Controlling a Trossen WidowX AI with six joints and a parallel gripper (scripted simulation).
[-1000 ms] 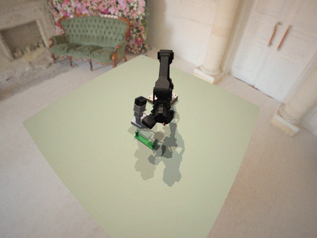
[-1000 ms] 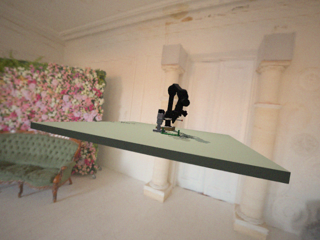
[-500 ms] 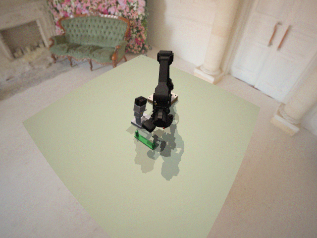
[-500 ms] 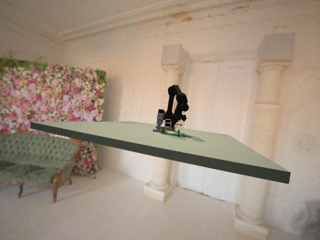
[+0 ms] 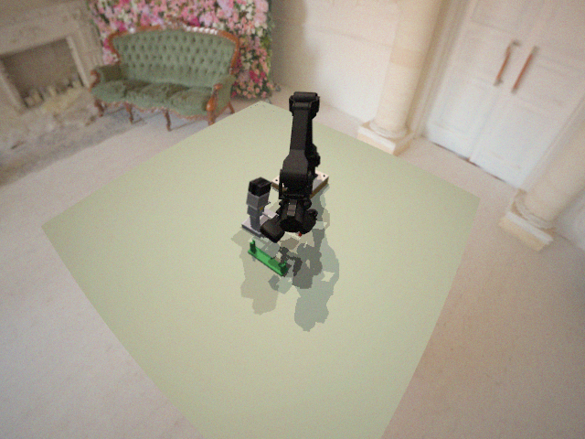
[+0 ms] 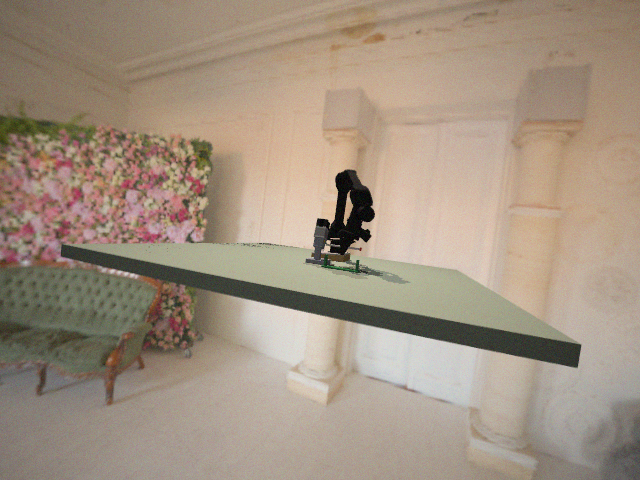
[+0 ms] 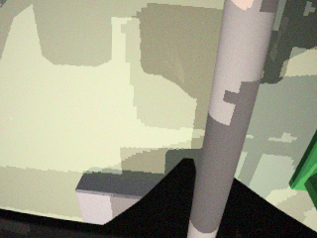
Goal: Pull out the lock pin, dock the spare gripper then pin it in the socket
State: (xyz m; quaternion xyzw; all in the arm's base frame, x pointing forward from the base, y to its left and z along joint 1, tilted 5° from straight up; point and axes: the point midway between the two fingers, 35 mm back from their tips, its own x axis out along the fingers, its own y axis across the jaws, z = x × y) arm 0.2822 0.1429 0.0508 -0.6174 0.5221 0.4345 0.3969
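My gripper [image 6: 342, 249] [image 7: 195, 169] is shut on the lock pin [image 7: 233, 99] [image 6: 356, 249], a grey rod with a red end, held above the table. In the top view the arm hides the fingers; only the pin's red end [image 5: 300, 234] shows. The spare gripper [image 5: 258, 200] [image 6: 320, 230], a grey body with a black top, stands upright over the mount's grey base plate [image 5: 247, 227] [image 6: 311, 260], beside my gripper. It appears to be in the socket, but how deep it sits and the pin hole are too small to tell.
A green cradle [image 5: 266, 261] [image 6: 341, 268] [image 7: 309, 171] with upright ends stands on the table in front of the mount. The arm's base board [image 5: 322, 181] is behind the mount. A pale block [image 7: 94, 205] shows at the lower left of the wrist view.
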